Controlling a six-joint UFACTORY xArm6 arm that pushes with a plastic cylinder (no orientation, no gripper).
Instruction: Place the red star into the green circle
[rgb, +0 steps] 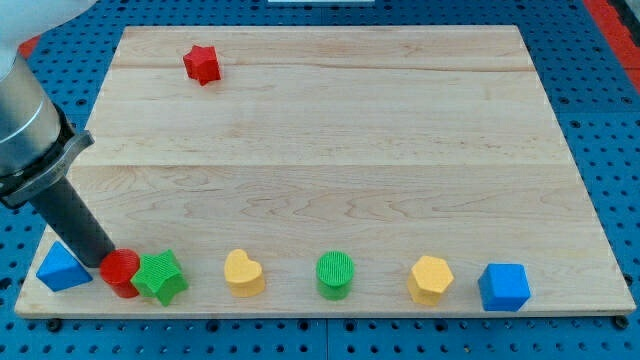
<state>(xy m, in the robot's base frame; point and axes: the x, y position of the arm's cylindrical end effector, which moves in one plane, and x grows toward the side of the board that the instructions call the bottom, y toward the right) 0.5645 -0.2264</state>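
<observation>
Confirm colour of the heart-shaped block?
Yellow heart, bottom row, camera view.

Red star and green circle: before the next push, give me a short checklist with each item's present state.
1. Red star in view, near the board's top left: ok.
2. Green circle in view, in the bottom row: ok.
3. Star touching the circle: not ok, they lie far apart.
4. My tip next to the star: not ok, it sits at the bottom left, against the red cylinder, between the blue triangle and the green star.
5. Straight path from star to circle free of blocks: ok.
6. Circle's neighbours, the yellow heart and the yellow hexagon, apart from it: ok.
</observation>
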